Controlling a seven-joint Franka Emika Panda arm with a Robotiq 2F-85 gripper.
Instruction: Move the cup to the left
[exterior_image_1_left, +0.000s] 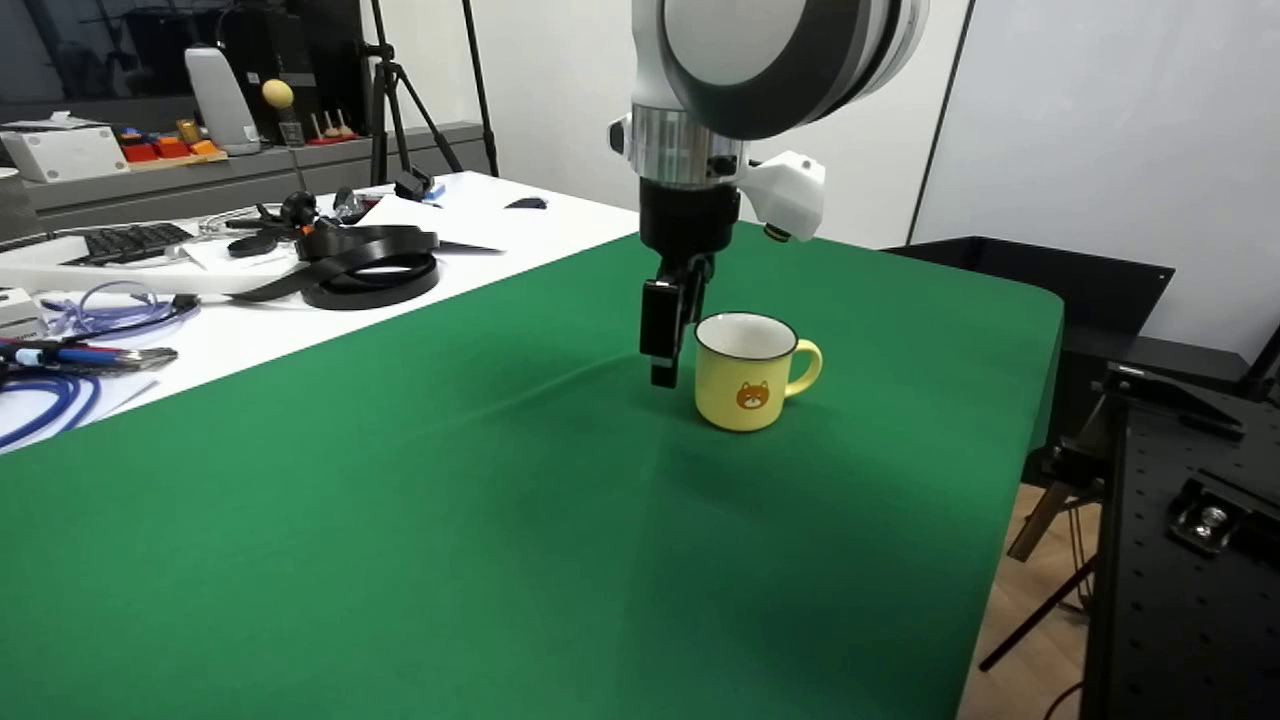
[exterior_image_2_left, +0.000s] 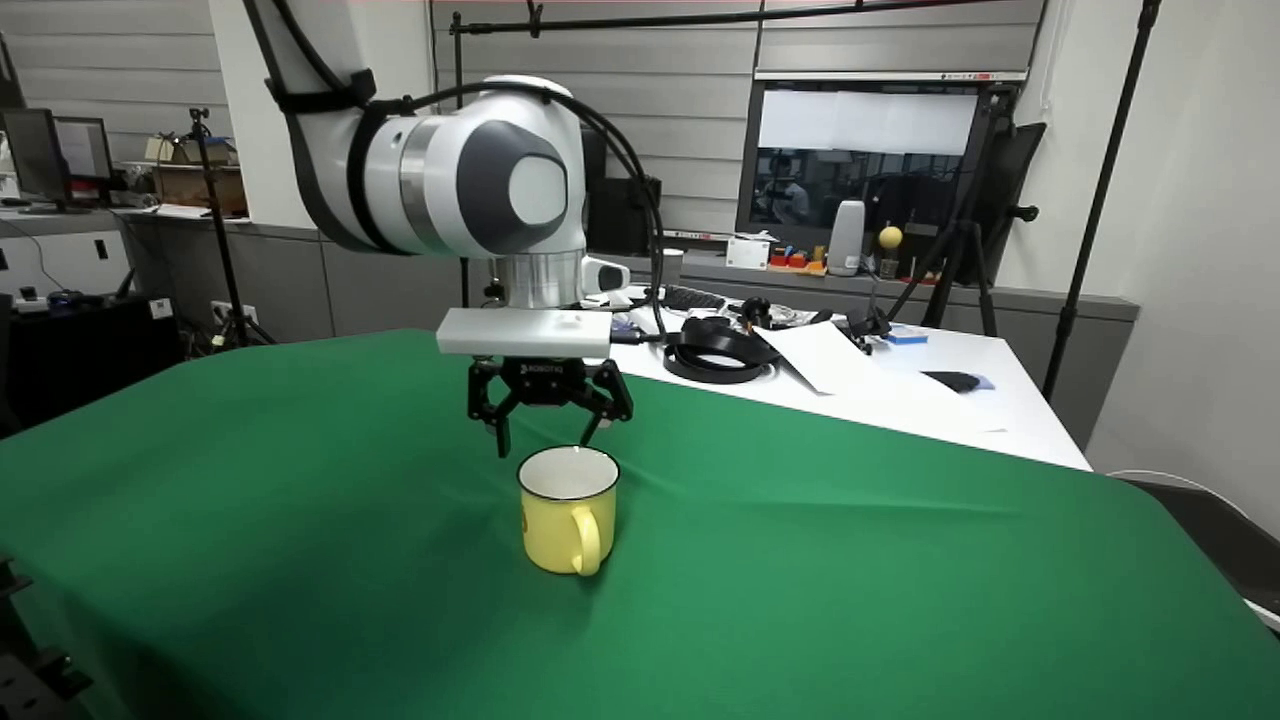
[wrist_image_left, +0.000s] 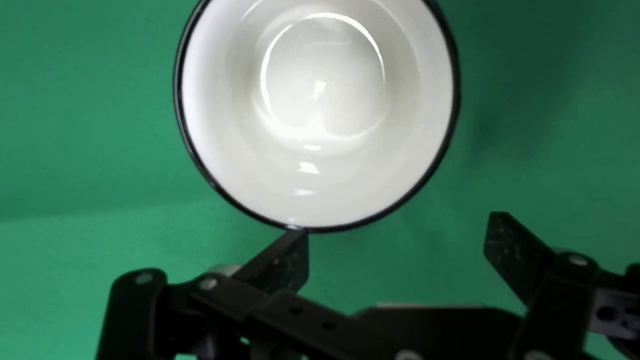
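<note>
One yel. cup (exterior_image_1_left: 742, 375) stands upright on grn. cloth (exterior_image_1_left: 400, 560); gripper (wrist_image_left: 397, 240) hangs near, spread wide; can't tell abt contact.

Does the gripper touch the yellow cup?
Cannot tell: the wrist view shows one fingertip of the gripper right at the rim of the cup, but no view plainly shows contact or gap.

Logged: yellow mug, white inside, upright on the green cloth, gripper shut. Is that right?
Not quite: the gripper is open, its fingers well apart in the wrist view. The rest holds: yellow mug, white inside, upright on the green cloth.
</note>
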